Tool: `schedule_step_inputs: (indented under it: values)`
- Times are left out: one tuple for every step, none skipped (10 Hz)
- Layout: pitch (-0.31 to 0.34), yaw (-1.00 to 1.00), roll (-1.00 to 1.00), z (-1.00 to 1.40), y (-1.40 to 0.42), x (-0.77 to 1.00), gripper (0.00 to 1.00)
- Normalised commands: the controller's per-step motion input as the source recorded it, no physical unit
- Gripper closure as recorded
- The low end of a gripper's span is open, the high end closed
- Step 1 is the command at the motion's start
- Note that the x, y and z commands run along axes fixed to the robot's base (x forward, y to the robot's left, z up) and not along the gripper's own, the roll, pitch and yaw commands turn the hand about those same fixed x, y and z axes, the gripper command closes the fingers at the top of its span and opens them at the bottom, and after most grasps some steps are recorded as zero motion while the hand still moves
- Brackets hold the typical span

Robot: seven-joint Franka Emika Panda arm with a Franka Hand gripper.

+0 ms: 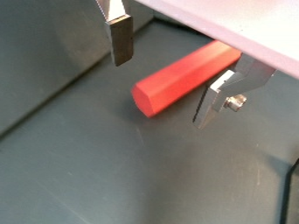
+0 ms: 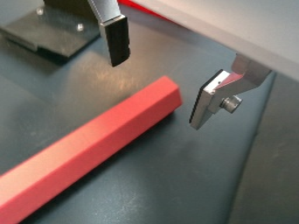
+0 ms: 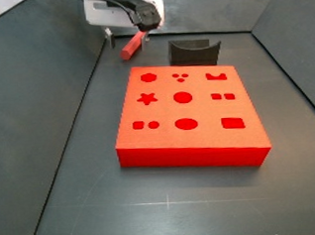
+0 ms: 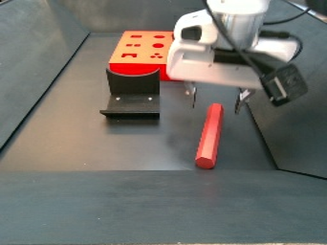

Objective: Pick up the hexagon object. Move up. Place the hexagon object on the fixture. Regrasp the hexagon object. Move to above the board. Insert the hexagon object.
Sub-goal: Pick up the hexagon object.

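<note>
Robot lab, dark walled test bench [image 4: 76,144], gripper [image 4: 215,93] overhead

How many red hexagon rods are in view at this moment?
1. The hexagon object lies flat on the floor beside the fixture, under the open gripper, away from the board. No others visible.

Hexagon object [image 2: 87,146] cut off by the frame edge, gripper [image 3: 126,32] (partly hidden) above.

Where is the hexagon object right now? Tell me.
The hexagon object lies flat on the floor beside the fixture, its far end between the fingers of the open hand above.
</note>
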Motion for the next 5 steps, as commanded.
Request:
schedule_step_inputs:
  values:
    - [-0.146,0.00,-0.33,-0.48,0.26,0.00,0.00]
    - [-0.144,0.00,-0.36,-0.42,0.27,-0.03,0.00]
    - [-0.164,0.00,-0.36,-0.25,0.24,-0.13,0.00]
    - [-0.131,0.00,-0.30,-0.23,0.17,-0.04,0.00]
    - [-0.107,0.00,-0.18,-0.15,0.08,0.00,0.00]
